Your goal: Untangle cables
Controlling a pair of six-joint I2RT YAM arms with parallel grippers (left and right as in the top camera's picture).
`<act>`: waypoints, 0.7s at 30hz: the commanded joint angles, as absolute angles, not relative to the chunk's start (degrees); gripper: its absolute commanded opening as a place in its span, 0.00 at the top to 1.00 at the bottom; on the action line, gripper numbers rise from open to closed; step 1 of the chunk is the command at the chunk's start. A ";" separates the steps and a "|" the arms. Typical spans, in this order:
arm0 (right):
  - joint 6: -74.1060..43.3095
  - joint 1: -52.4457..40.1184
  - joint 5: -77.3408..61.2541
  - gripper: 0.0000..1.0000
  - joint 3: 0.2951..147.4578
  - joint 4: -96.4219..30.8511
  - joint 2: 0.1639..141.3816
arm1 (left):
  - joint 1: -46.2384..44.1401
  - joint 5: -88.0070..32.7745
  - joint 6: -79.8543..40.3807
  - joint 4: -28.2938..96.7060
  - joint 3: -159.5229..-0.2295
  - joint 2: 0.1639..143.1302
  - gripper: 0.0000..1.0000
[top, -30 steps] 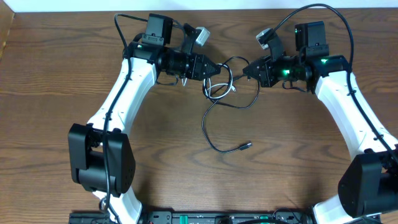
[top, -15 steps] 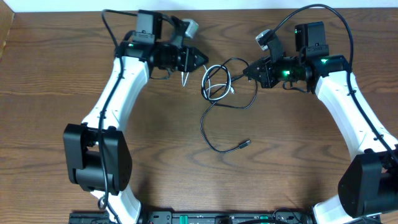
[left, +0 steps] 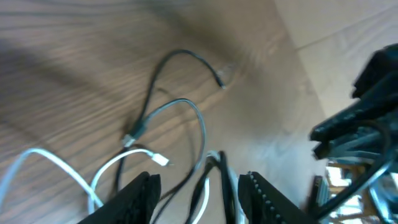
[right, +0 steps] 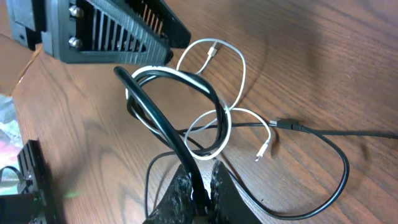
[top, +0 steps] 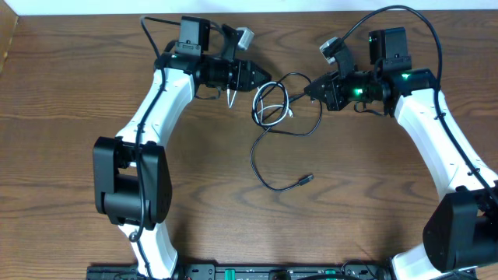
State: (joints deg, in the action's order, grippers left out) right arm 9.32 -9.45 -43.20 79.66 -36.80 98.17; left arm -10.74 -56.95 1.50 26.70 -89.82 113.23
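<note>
**Robotics lab bench**

Looks like a lab or test cell, not a home. Wood-grain table (top: 62, 117) carries two white jointed arms, left arm (top: 152, 117) and right arm (top: 436, 132), each on a black base. Small cameras (top: 247, 39) are strapped near the wrists. Green status lights (top: 356, 92) glow on the right arm. Black mounting rail (top: 257, 272) with connectors runs along the near edge. Beyond the table edge, the left wrist view shows dark gear and loose wiring (left: 354, 137), blurred. Plain pale wall (top: 272, 6) behind.
</note>
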 commanded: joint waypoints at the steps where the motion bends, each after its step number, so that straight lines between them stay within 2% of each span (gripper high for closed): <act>1: 9.98 -9.85 -44.07 0.99 79.85 -36.91 96.86 | -10.70 -61.56 2.31 26.44 -90.06 113.71 0.53; 8: 9.96 -9.85 -44.07 0.99 79.85 -36.91 96.86 | -11.75 -59.72 2.28 26.96 -90.06 115.37 0.62; 16: 9.98 -9.85 -44.03 0.99 79.85 -36.86 96.86 | -13.10 -56.75 3.14 31.11 -90.06 117.43 0.63; 21: 10.00 -9.85 -44.01 0.99 79.85 -37.01 96.86 | -12.64 -54.08 3.01 30.44 -90.08 117.45 0.87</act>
